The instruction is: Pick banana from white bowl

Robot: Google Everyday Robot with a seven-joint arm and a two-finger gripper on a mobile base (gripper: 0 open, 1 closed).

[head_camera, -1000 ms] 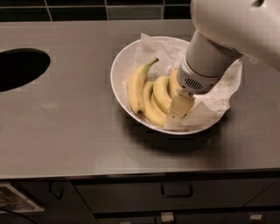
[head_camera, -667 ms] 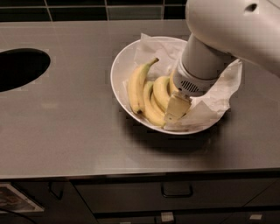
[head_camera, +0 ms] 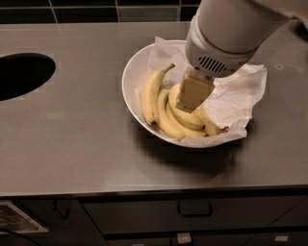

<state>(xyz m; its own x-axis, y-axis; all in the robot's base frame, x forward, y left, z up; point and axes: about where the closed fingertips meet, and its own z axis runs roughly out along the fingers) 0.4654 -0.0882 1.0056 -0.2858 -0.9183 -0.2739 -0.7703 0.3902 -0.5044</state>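
A white bowl (head_camera: 129, 77) sits on the steel counter, right of centre. A crumpled white paper sheet (head_camera: 236, 96) lines its right half. Several yellow bananas lie in it: one (head_camera: 150, 93) along the left side, stem pointing up and right, and the others (head_camera: 180, 122) curved together in the middle. My gripper (head_camera: 191, 96) comes down from the big white arm (head_camera: 226, 29) at the upper right and hovers above the middle bananas. The arm hides part of the bowl's far rim and the tops of those bananas.
A dark round hole (head_camera: 19, 74) is cut into the counter (head_camera: 72, 144) at the left. Dark tiles (head_camera: 86, 9) run along the back. Below the counter's front edge are drawers with a handle (head_camera: 195, 209).
The arm has moved up and slightly left, closer to the camera, and the gripper tip has shifted a little towards the back of the bowl. The bananas lie as before.
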